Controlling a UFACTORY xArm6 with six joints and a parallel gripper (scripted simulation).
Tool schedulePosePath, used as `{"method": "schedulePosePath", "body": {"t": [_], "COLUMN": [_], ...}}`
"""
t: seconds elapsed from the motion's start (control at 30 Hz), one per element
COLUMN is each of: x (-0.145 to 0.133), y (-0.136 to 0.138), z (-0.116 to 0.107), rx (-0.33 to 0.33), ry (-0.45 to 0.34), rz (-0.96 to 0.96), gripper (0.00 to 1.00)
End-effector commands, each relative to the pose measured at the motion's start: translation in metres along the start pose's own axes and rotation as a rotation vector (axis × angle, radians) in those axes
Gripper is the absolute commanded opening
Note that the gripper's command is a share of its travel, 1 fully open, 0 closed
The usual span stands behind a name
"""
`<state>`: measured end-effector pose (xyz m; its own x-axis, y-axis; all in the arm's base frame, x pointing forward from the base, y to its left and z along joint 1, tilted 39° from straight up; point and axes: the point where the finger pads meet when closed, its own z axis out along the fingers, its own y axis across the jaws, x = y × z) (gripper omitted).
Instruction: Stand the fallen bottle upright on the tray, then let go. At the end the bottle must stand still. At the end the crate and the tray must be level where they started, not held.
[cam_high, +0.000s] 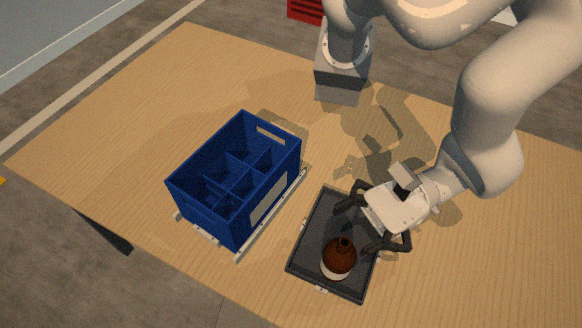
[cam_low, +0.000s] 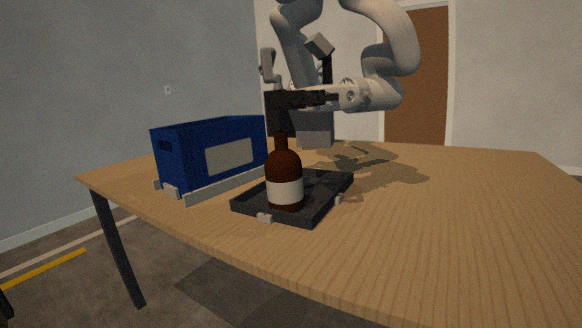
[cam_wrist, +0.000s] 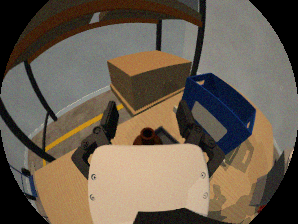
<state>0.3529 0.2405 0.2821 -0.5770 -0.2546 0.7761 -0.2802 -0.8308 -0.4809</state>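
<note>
The bottle (cam_high: 339, 258) is seen upright at the lower centre, on the tray (cam_high: 310, 235); the tool (cam_high: 372, 224), spread wide and empty, is to be drawn clear without brushing the neck; the bottle's base contact is hidden; steadiness cannot be judged.

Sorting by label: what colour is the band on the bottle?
White, on the brown bottle; clearest in the exterior view.
</note>
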Motion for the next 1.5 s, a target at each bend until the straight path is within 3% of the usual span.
{"method": "schedulePosePath", "body": {"t": [0.0, 0.83, 0.87, 1.47], "x": [0.007, 0.024, 0.024, 0.024], "y": [-0.001, -0.001, -0.001, -0.001], "z": [0.0, 0.0, 0.0, 0.0], "rx": [0.0, 0.0, 0.0, 0.0], "ry": [0.0, 0.0, 0.0, 0.0], "rz": [0.003, 0.003, 0.003, 0.003], "gripper": [1.0, 1.0, 0.0, 0.0]}}
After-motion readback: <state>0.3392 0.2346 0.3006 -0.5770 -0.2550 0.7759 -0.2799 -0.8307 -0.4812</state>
